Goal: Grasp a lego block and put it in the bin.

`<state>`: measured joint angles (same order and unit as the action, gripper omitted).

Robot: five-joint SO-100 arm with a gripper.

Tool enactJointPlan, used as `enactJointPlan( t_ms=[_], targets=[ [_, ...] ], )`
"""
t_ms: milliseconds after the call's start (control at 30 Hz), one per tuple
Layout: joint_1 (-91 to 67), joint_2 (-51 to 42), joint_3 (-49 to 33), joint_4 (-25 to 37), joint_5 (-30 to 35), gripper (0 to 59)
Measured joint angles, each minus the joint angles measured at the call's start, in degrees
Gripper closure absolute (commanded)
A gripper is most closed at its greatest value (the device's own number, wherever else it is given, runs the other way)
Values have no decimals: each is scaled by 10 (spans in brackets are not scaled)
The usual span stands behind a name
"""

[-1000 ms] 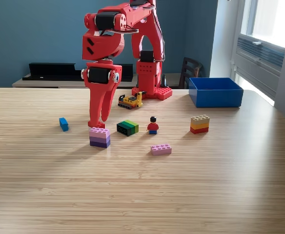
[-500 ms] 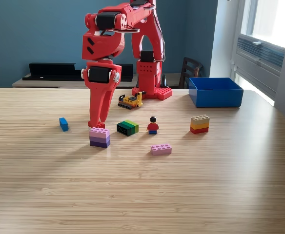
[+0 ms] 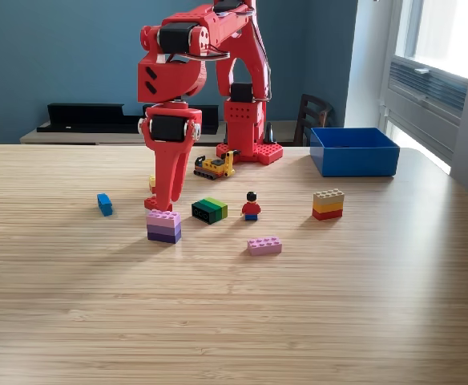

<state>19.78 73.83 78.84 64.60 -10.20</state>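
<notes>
- Since the earlier frame the pincer (image 3: 163,200) had turned about its wrist and shifted slightly toward the exterior view's right, uncovering a small yellow piece (image 3: 151,183) behind it; the blocks lay where they had been.
- Its fingers pointed straight down, tips just behind the top of the purple stacked block (image 3: 163,225); whether they touched it I could not tell.
- Seen edge-on, the fingers overlapped, so I could not tell whether the pincer was open or closed; nothing was visibly held.
- To the exterior view's right of the pincer, near it, sat a black-and-green block (image 3: 210,210), then a small figure (image 3: 252,206).
- Nearer the camera lay a flat pink brick (image 3: 264,245).
- Left of the pincer lay a small blue brick (image 3: 104,204).
- Behind it stood a yellow toy vehicle (image 3: 215,166).
- Farther right stood a tan, orange and red stack (image 3: 328,204).
- Well apart, far right and behind, stood the bin (image 3: 354,158), blue and open-topped.
</notes>
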Motion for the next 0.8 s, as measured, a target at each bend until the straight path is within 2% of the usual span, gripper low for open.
enactJointPlan(
  t_ms=[133, 333, 400, 567, 800],
  targets=[
    [1, -50, -6, 1, 0, 351],
    [15, -107, -64, 31, 1, 368],
    [17, -118, -84, 34, 9, 399],
    [22, -138, -125, 34, 26, 586],
    [19, -142, -133, 34, 52, 586]
  ],
)
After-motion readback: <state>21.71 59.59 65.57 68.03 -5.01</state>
